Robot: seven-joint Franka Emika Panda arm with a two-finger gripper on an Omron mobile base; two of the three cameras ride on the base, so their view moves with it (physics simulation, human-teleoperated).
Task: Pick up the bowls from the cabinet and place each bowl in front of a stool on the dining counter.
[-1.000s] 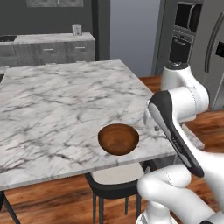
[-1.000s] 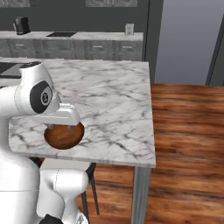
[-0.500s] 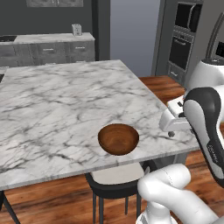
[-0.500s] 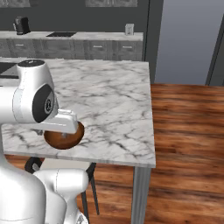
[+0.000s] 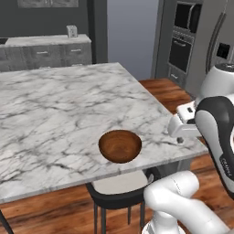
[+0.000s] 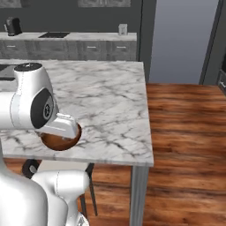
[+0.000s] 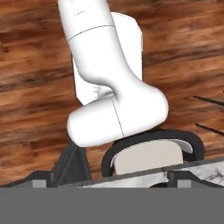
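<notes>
A reddish-brown wooden bowl [image 5: 120,146] stands upright near the front edge of the white marble dining counter [image 5: 55,105], just above a stool [image 5: 119,184] with a pale seat and black frame. In the right base view the bowl [image 6: 59,140] is partly hidden behind my arm's link, on the dining counter [image 6: 110,101]. My gripper [image 7: 109,181] is open with nothing between its fingers and points down at the stool's seat [image 7: 148,158] and the counter's edge [image 7: 199,168]. The arm is folded back, to the right of the bowl. Grey cabinets are in view along the back wall.
A narrower counter over grey drawers [image 5: 45,50] runs along the back wall, with a small dark appliance [image 6: 13,25] on it. Built-in ovens [image 5: 183,36] stand to the right. Wooden floor [image 6: 185,132] lies open past the counter's right end.
The arm has swung back and to the right, away from the bowl. The bowl stays where it was on the counter, and the gripper stays open.
</notes>
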